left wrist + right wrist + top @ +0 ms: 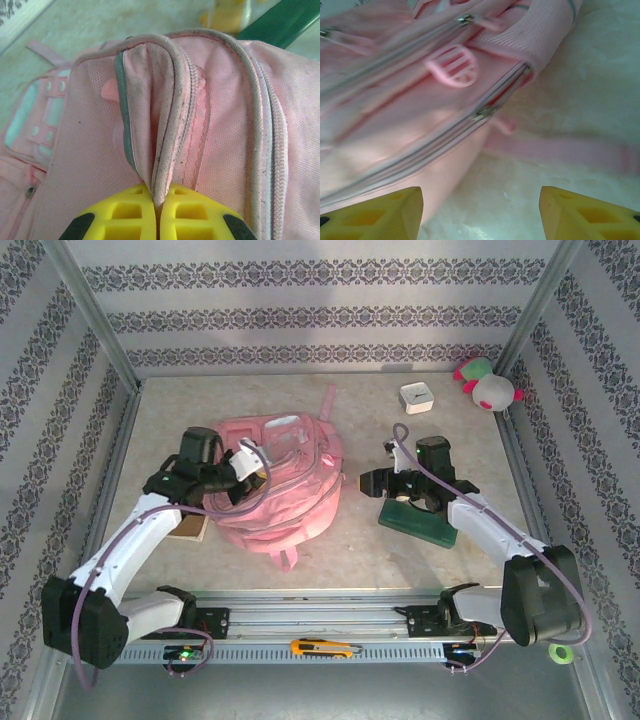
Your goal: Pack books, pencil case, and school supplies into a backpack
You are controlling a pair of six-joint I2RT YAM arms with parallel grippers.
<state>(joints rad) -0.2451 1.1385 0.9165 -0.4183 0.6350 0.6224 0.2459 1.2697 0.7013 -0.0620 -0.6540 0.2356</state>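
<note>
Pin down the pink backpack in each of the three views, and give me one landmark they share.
Top external: the backpack lies just left of centre.
Left wrist: centre, with a zip-edged fold pinched in the left pincer.
Right wrist: upper left and blurred, above the open right pincer.
Shared landmark: the pale table top beside the bag.

I've got bare table (pixel 365 540) between the backpack (pixel 280 485) and my right gripper (pixel 368 482), whose jaws stand apart. A pink strap (pixel 560 150) crosses that gap. The green book (pixel 420 522) blocks under the right arm. My left gripper (pixel 159 200) is clamped on a backpack fold, with bulging fabric on both sides.
</note>
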